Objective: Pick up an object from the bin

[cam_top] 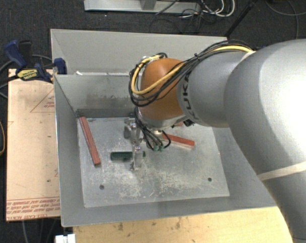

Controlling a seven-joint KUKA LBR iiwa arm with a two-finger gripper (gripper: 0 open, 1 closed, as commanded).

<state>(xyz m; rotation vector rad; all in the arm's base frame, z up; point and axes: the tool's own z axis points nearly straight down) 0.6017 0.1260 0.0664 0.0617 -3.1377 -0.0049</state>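
My gripper (136, 162) hangs low over the middle of the bin floor, its thin metal fingers pointing down. A small dark green block (120, 156) lies flat just left of the fingertips, touching or nearly touching them. Whether it sits between the fingers I cannot tell. A reddish-orange flat strip (182, 142) lies to the right of the gripper, partly hidden under the wrist.
A long reddish-brown stick (90, 140) lies at an angle along the left side of the floor, near the left wall. The arm with its orange dome and cables covers the bin's back right part.
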